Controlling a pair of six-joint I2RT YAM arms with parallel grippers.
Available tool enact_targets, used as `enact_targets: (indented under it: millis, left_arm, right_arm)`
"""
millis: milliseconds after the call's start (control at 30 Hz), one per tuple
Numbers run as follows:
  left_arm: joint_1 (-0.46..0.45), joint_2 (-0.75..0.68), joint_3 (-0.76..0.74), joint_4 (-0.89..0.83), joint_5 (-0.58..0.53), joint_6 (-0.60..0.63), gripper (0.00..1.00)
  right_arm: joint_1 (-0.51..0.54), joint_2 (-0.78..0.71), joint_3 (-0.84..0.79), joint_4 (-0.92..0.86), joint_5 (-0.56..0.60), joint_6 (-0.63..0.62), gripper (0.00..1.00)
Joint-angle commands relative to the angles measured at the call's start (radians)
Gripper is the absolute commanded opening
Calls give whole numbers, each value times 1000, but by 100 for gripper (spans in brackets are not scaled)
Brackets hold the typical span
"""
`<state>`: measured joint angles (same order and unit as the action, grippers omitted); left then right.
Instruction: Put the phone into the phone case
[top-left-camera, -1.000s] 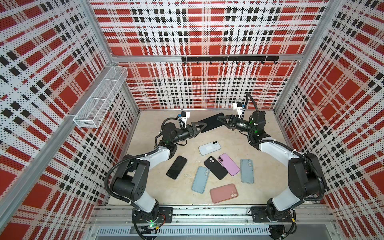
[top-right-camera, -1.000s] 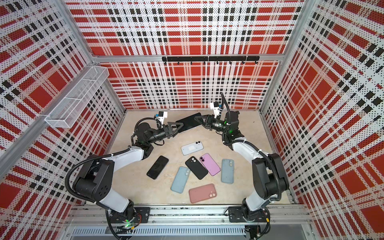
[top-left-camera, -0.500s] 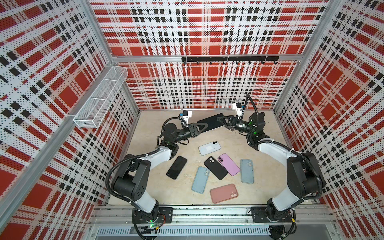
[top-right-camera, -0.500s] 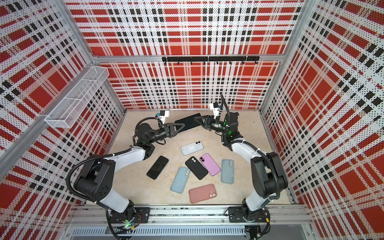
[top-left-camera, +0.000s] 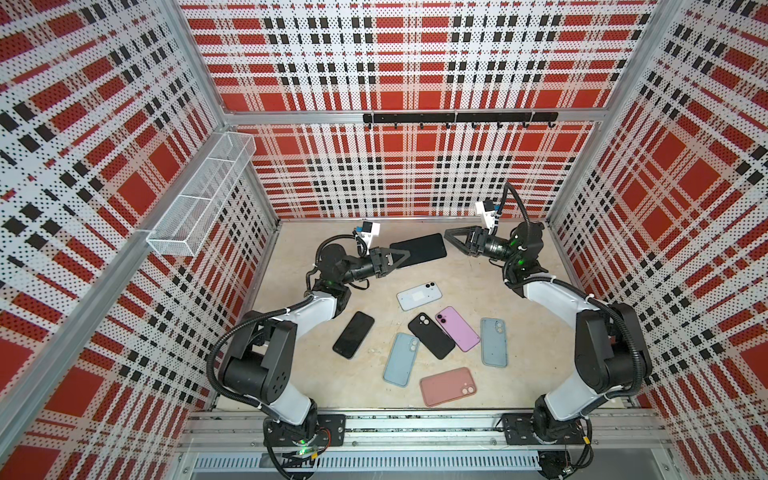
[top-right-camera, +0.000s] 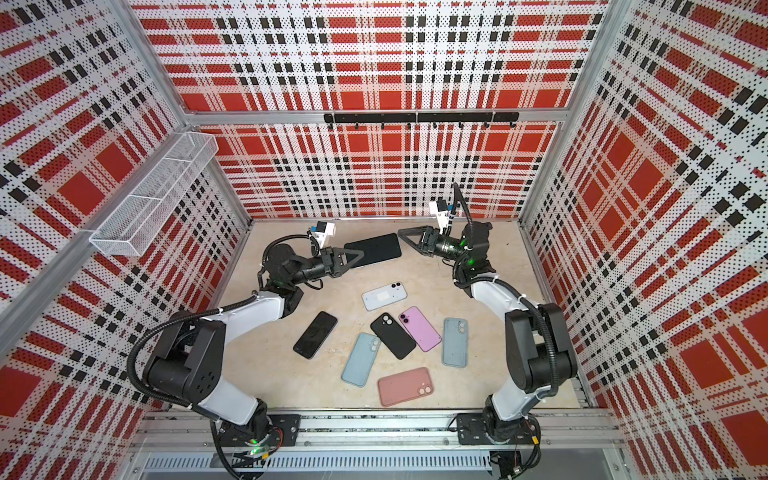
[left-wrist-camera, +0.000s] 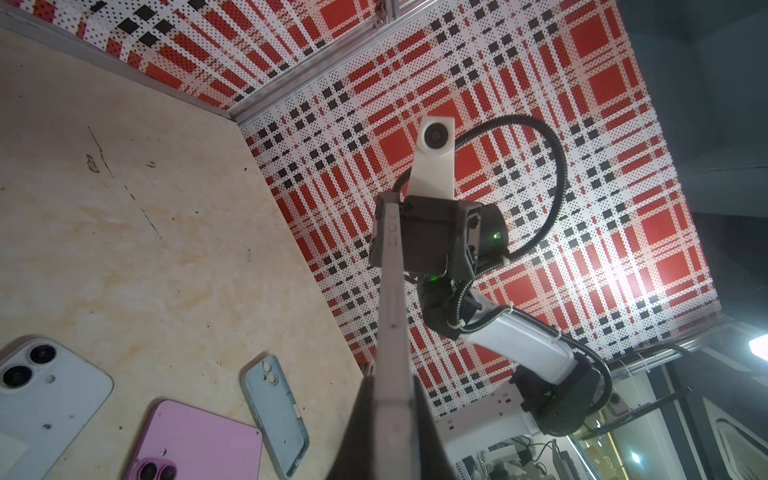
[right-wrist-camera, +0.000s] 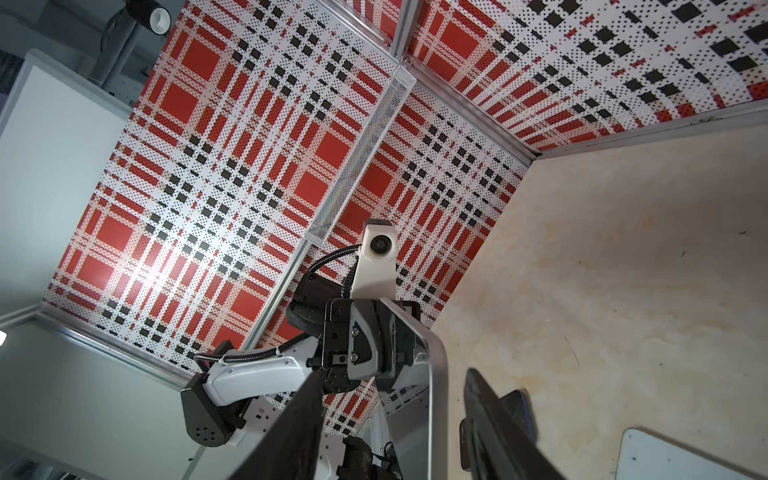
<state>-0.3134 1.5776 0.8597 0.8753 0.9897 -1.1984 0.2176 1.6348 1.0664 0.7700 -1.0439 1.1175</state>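
Note:
A phone (top-left-camera: 420, 249) with a dark screen hangs above the back of the table, roughly level. My left gripper (top-left-camera: 405, 254) is shut on its left end; in the left wrist view the phone (left-wrist-camera: 390, 311) runs edge-on out of the gripper (left-wrist-camera: 390, 419). My right gripper (top-left-camera: 448, 238) stands open at the phone's right end. In the right wrist view the phone's end (right-wrist-camera: 436, 386) sits between the spread fingers (right-wrist-camera: 299, 415) with a gap on each side. A grey-blue phone case (top-left-camera: 493, 341) lies flat on the table in front of the right arm.
Below the held phone lie a white phone (top-left-camera: 419, 296), a black one (top-left-camera: 432, 336), a lilac one (top-left-camera: 457, 328), a light blue one (top-left-camera: 401, 359), a salmon one (top-left-camera: 448, 386) and a dark-screened phone (top-left-camera: 354, 334). A wire basket (top-left-camera: 199, 199) hangs on the left wall.
My left gripper has shut on the phone's left end. My right gripper, which held the right end, has opened and drawn back a little.

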Motion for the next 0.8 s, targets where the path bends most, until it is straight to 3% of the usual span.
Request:
enact_targets:
  millis: [0, 167, 400, 600, 767]
  left_arm:
    - [4, -60, 55, -48, 83, 31, 0]
    - [2, -72, 76, -103, 110, 56, 0]
    - [-1, -101, 94, -176, 135, 99, 0]
    - [-20, -108, 121, -246, 135, 162, 0]
    - [-38, -89, 139, -272, 145, 178, 0]
  right_arm:
    - [6, -34, 38, 26, -91, -43, 55]
    - [14, -34, 45, -49, -113, -94, 54]
    - [7, -121, 105, -547, 11, -453, 63]
    - [21, -93, 92, -484, -86, -384, 63]
    - [39, -81, 81, -376, -146, -301, 56]
